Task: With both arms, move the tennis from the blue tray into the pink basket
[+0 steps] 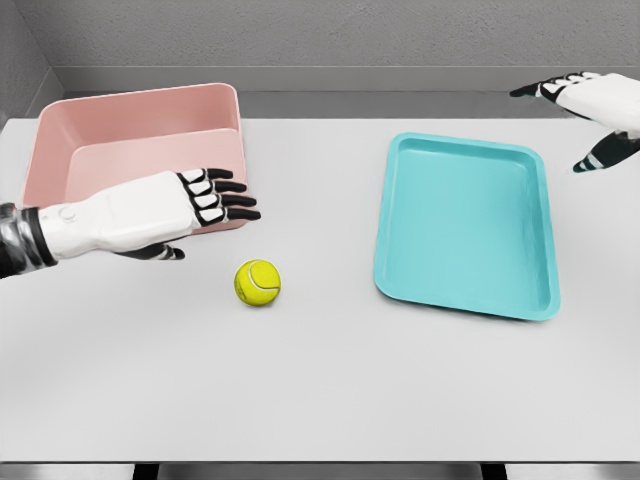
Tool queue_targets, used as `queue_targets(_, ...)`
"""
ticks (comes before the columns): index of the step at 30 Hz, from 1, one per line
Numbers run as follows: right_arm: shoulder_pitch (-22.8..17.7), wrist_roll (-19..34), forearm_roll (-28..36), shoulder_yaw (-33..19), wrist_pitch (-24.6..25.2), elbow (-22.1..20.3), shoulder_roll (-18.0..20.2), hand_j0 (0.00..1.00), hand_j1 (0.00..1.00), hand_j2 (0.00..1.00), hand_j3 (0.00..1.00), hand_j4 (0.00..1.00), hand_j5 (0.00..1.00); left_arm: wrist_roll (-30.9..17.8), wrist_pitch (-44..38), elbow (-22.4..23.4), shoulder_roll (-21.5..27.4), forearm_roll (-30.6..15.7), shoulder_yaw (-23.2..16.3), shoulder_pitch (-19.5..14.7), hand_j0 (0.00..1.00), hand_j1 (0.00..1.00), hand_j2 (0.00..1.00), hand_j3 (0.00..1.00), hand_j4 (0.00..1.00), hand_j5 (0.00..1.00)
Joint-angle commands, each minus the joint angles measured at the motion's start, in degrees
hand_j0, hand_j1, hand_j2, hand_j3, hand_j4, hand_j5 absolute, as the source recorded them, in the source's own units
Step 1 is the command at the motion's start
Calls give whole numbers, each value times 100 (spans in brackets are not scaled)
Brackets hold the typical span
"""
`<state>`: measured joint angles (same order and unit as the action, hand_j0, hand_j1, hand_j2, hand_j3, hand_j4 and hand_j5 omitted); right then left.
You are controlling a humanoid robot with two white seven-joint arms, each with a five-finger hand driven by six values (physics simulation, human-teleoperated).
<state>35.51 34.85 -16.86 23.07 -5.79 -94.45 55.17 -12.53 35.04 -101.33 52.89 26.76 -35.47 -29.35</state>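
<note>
The ball lies on the bench between basket and tray, near the open left robot hand; light, springy and prone to roll, it likely wants cupping around its middle, right robot hand open far right.

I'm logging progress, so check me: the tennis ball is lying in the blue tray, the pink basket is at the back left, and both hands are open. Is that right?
Not quite. The head view shows the tennis ball lying on the bare table, between the pink basket and the blue tray, not in the tray. The rest holds: the basket is at the back left, and the left hand and right hand are both open.
</note>
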Motion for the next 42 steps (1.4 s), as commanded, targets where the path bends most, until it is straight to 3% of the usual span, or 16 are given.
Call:
queue_targets(1, 0, -4, 7, -136, -45, 6, 38, 100, 100, 100, 100, 100, 100, -22, -4, -9, -200, 145, -575, -18, 100, 100, 100, 100, 100, 100)
queue_targets(5, -106, 14, 16, -5, -80, -231, -85, 100, 100, 100, 100, 100, 100, -22, -4, -9, -358, 610, -1269, -518, 100, 100, 100, 100, 100, 100)
queue_targets(8, -97, 14, 16, 162, -71, -442, -94, 100, 100, 100, 100, 100, 100, -48, -4, -9, -376, 945, -1471, -756, 100, 100, 100, 100, 100, 100)
queue_targets(10, -70, 14, 16, 162, -63, -434, -94, 100, 100, 100, 100, 100, 100, -180, -4, 0, -376, 1033, -1753, -993, 100, 100, 100, 100, 100, 100)
queue_targets(15, -70, 14, 25, 101, -63, -416, -76, 100, 100, 100, 100, 100, 100, -189, -4, 0, -376, 1463, -1982, -1283, 100, 100, 100, 100, 100, 100)
queue_targets(23, -114, 14, 25, 92, -63, -416, -24, 100, 100, 100, 100, 100, 100, -180, -4, 52, -384, 2044, -2280, -1433, 100, 100, 100, 100, 100, 100)
queue_targets(30, -114, 14, 25, 92, -63, -442, -76, 100, 100, 100, 100, 100, 100, -180, -4, 210, -560, 2149, -2491, -1547, 100, 100, 100, 100, 100, 100)
queue_targets(34, -123, 14, 25, 92, -63, -442, -68, 100, 100, 100, 100, 100, 100, -180, -4, 448, -701, 2228, -2843, -1793, 100, 100, 100, 100, 100, 100)
queue_targets(42, -123, 14, 25, 92, -63, -442, -76, 100, 100, 100, 100, 100, 100, -189, -4, 580, -710, 2237, -2922, -1802, 100, 100, 100, 100, 100, 100)
